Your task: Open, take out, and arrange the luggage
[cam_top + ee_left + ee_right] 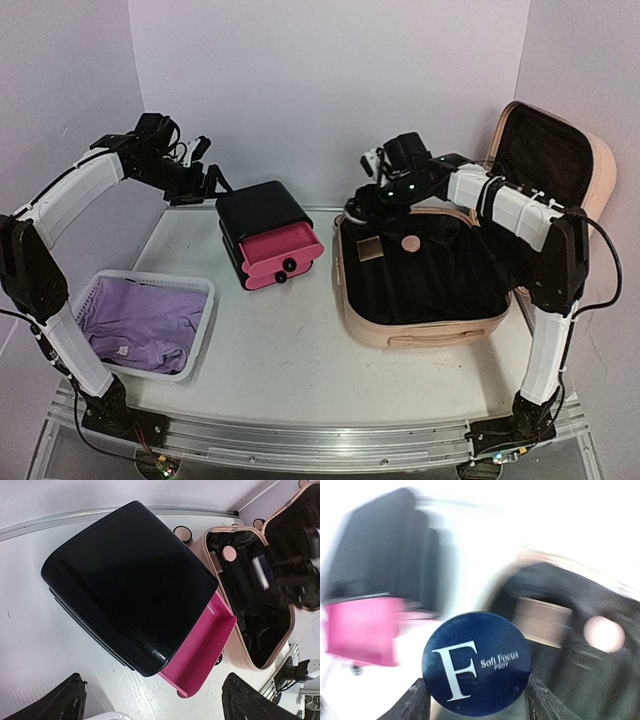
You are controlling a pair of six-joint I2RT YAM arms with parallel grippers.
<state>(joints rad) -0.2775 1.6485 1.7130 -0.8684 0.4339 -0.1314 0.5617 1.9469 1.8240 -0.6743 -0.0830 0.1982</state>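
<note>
- Task item: the peach-pink hard-shell suitcase lies open on the right half of the white desk. Its lid stands upright at the far right.
- Materials: the shell is smooth and rigid with rounded corners. The inside is loose, creased black fabric lining with a round pink compact and a tan square case lying loose on it. Black wheels show at its far-left end in the left wrist view.
- Handling, as a judgement: the suitcase is bulky and stiff and too wide to span. The glossy shell will likely slip, the wheels may let it roll, and the raised lid could drop. The best holds appear to be the thin rim of the shell or the handle-like strip on the near wall.
- The right pincer is over the suitcase's far-left corner, clamped on the edges of a round navy-blue compact printed with a white "F". The compact is hard, flat and slick.
- The left pincer hangs with its jaws wide apart and empty, above and behind the black box with a pink drawer. The drawer is pulled out.
- A white mesh plastic basket at near left holds a lilac cloth.
</note>
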